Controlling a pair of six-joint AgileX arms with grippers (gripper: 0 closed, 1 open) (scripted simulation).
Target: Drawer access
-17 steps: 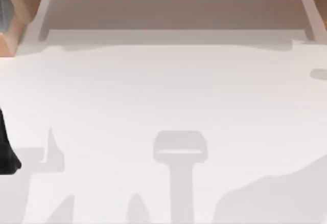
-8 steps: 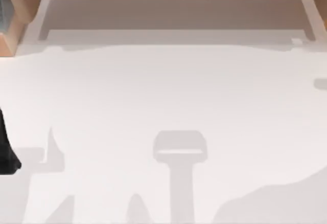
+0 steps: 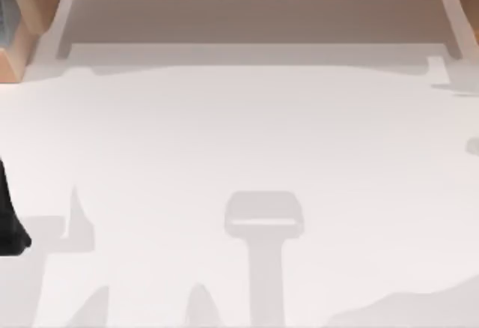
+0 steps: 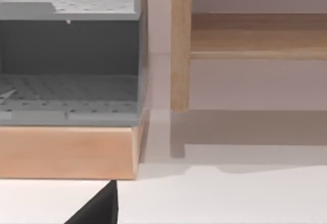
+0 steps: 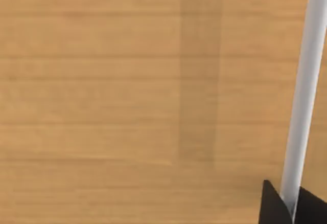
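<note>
Our right pincer (image 5: 291,203) pinches the white handle (image 5: 306,91) near its end against the wooden drawer front (image 5: 127,101), so a skewed pull could slip it off.

One white worktop (image 3: 239,141) was seen. One wooden cabinet front (image 5: 102,81) was counted, with one white bar handle (image 5: 306,81). One grey perforated rack (image 4: 69,55) with two shelves was counted on one wooden base (image 4: 66,152).
</note>
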